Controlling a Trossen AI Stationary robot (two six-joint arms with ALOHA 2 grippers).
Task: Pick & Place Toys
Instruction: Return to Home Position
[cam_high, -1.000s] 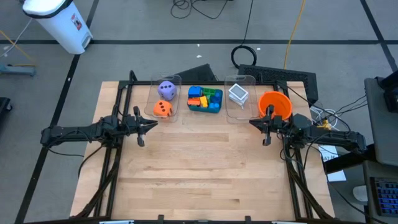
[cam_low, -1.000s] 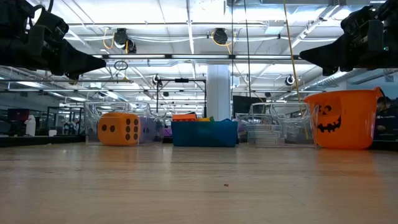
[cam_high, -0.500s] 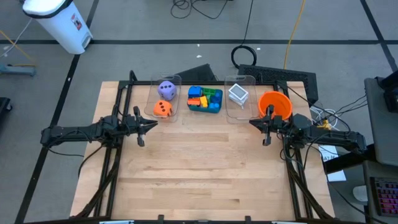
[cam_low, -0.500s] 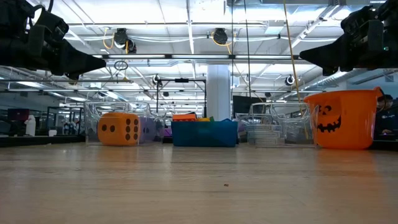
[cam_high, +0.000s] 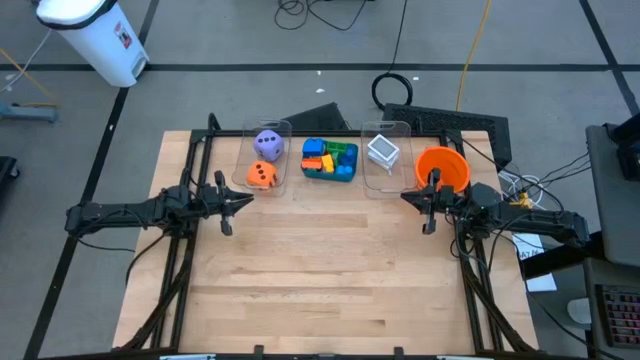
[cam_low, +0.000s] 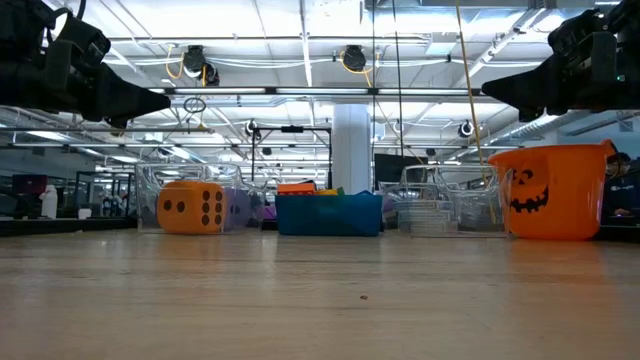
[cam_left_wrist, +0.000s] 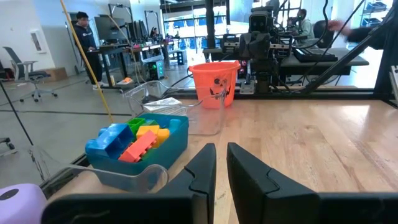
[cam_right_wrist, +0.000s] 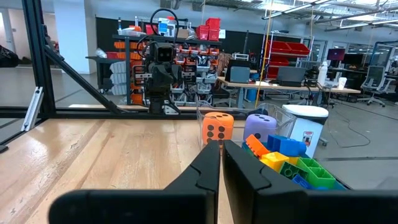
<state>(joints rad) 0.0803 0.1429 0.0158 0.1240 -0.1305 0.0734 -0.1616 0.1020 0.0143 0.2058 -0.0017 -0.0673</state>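
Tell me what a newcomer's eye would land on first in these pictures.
The big orange die and the purple die beyond it, in a clear bin at the left of the far row. Next, the teal tray heaped with coloured bricks mid-row, and the orange bucket with a pumpkin face at the right end. The left gripper and right gripper hover empty at either side.

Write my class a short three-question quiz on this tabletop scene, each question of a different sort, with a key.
1. Multiple choice: what colour is the bin holding the building bricks? A red; B blue; C clear.
2. True or false: the left arm or the right arm holds a toy in its jaws.
3. Fill in: the orange die sits beside a ____ die.
Key: 1 B; 2 false; 3 purple.
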